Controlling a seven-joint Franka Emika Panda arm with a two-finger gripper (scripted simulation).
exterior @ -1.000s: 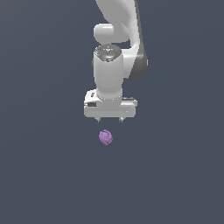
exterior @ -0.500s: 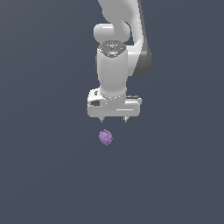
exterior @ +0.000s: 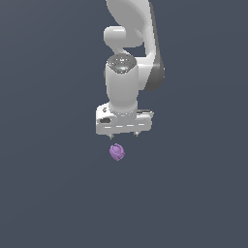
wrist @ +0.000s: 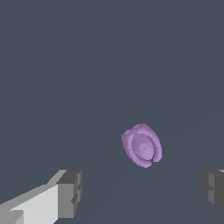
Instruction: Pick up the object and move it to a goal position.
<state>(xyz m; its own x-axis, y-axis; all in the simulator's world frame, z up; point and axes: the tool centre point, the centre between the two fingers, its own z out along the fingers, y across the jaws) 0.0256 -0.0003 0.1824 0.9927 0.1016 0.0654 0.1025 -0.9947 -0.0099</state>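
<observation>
Plain dark grey-blue ground [exterior: 53, 193] carries a small purple lumpy faceted blob [exterior: 116, 151]. Above it hangs the white robot gripper [exterior: 124, 134], spread wide, holding nothing, not touching it.

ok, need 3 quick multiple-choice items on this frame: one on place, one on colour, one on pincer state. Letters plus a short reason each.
1. Where is the blob relative to the pincer in the exterior view?
A) below it
B) above it
C) far off to the exterior view's right

2. What colour is the blob?
A) green
B) purple
C) orange

3. What is the pincer's state?
A) shut on the blob
B) shut, empty
C) open, not touching the blob

Key:
1 A, the purple blob sits under the pincer.
2 B, it renders purple in both views.
3 C, the wrist view shows the fingers wide apart, clear of the blob.
</observation>
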